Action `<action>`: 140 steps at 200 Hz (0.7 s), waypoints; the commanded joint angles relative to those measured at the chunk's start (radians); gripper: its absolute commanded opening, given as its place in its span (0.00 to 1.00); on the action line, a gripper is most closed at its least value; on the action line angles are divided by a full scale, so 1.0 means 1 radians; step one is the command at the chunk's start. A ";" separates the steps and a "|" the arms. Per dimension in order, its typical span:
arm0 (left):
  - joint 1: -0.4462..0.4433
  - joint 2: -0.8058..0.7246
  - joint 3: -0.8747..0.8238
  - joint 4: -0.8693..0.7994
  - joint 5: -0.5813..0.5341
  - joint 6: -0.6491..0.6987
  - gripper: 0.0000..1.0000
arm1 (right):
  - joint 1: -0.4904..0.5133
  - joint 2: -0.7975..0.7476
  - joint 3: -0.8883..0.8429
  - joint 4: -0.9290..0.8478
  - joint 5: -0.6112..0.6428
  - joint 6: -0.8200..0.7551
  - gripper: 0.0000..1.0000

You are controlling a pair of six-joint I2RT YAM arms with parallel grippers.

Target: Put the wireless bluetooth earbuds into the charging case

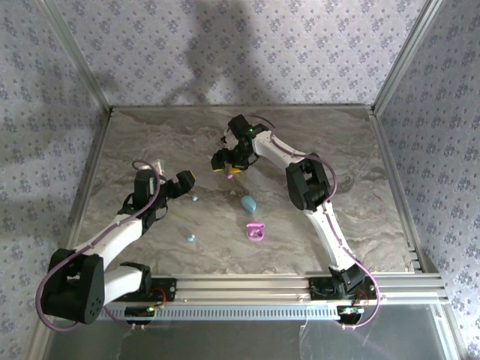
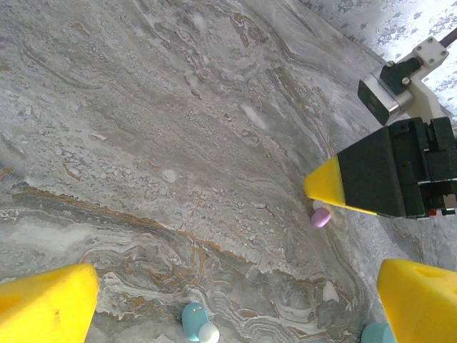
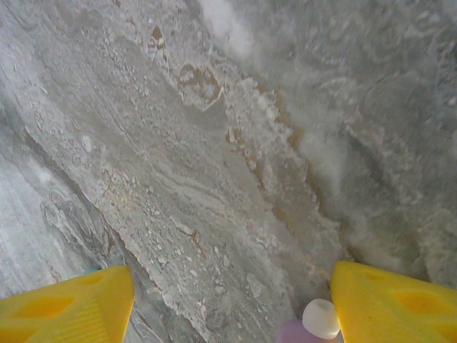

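Wireless bluetooth earbuds [image 1: 190,238] lie loose on the marbled grey worktop [image 1: 337,142]. A pink bud [image 3: 318,319] sits just beside one fingertip of the spread right claw [image 3: 232,300]. A blue bud [image 2: 194,318] lies near the wide-open left claw [image 2: 235,307]. Flowered wallpaper [image 1: 262,52] rings it all.

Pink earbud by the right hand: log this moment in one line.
right hand: open, pink earbud between jaws on table, ungripped | left hand: open, empty | blue earbud: on table near left hand

place: robot lab cell | cues: aluminium frame [image 1: 247,283], patterned walls [image 1: 300,45], marble table [image 1: 165,142]
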 commanded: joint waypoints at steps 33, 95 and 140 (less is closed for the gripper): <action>0.005 -0.009 -0.004 0.030 0.017 -0.005 1.00 | 0.029 -0.075 -0.074 -0.047 0.004 -0.003 0.75; 0.004 -0.010 -0.004 0.028 0.016 -0.004 1.00 | 0.032 -0.134 -0.171 -0.029 0.020 0.005 0.75; 0.004 -0.010 -0.004 0.027 0.016 -0.004 1.00 | 0.039 -0.169 -0.202 -0.033 0.070 0.006 0.74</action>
